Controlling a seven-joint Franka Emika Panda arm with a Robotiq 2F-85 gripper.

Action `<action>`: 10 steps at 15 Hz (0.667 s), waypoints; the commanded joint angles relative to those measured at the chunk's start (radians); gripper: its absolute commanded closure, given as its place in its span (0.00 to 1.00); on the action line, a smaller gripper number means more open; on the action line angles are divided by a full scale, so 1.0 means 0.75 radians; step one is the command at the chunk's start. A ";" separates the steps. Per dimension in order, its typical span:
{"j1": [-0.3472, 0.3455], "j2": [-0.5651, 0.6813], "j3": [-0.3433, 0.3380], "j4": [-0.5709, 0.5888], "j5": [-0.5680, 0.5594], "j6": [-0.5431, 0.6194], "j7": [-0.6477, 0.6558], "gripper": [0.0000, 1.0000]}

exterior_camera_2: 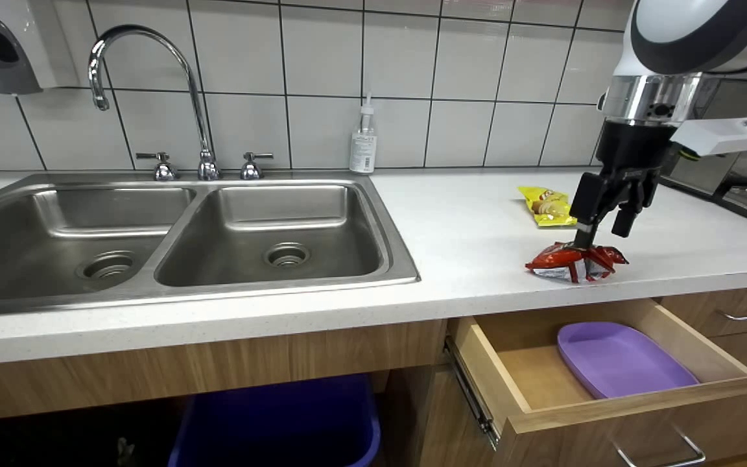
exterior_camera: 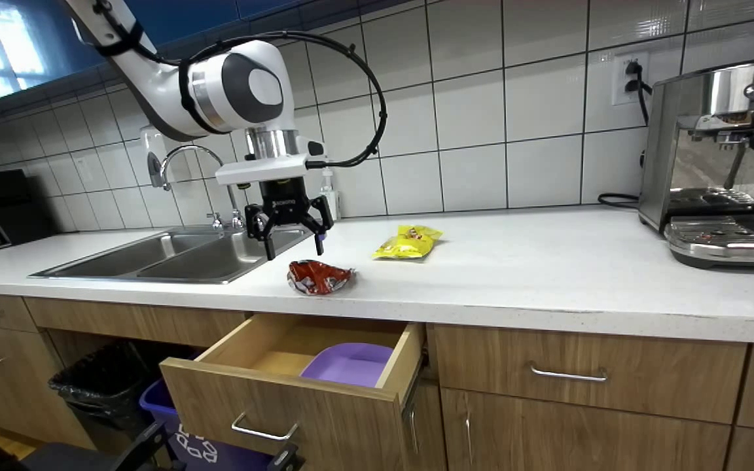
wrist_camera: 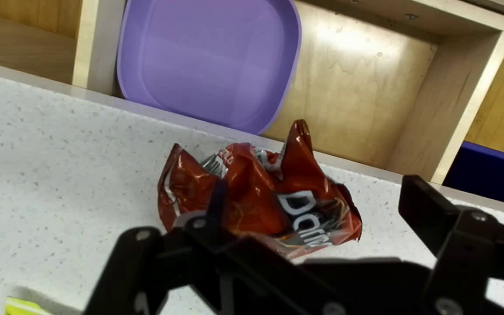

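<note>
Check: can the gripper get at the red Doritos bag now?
Probably yes: the open gripper sits off-centre near the red Doritos bag, nothing visible blocking the way; a small shift may help.

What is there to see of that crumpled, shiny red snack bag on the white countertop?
The crumpled, shiny red snack bag looks like thin foil or plastic, with black and silvery patches, pale lettering beginning "Dor" and pointed corners. It lies on the speckled white countertop near the front edge, close to the open wooden drawer. The open black two-fingered gripper hangs over it without gripping it.
</note>
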 commanded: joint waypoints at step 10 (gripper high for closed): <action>0.042 0.206 0.075 0.230 0.024 -0.009 -0.047 0.00</action>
